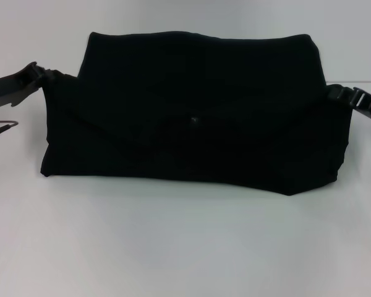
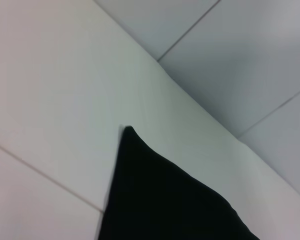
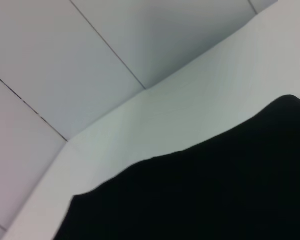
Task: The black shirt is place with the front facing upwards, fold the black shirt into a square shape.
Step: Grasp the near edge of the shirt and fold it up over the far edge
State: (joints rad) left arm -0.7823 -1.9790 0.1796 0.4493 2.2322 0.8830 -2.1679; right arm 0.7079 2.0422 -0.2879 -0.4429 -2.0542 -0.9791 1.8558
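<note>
The black shirt (image 1: pixel 195 111) lies on the white table (image 1: pixel 185 247) as a wide folded band, no lettering showing. The left gripper (image 1: pixel 44 75) sits at the shirt's left edge and the right gripper (image 1: pixel 343 96) at its right edge; both sets of fingers pinch cloth. The step in hand looks like a fold of the near edge toward the far edge. To do it well, both ends should lift evenly, keeping layers aligned, so the band closes into a narrower strip.
</note>
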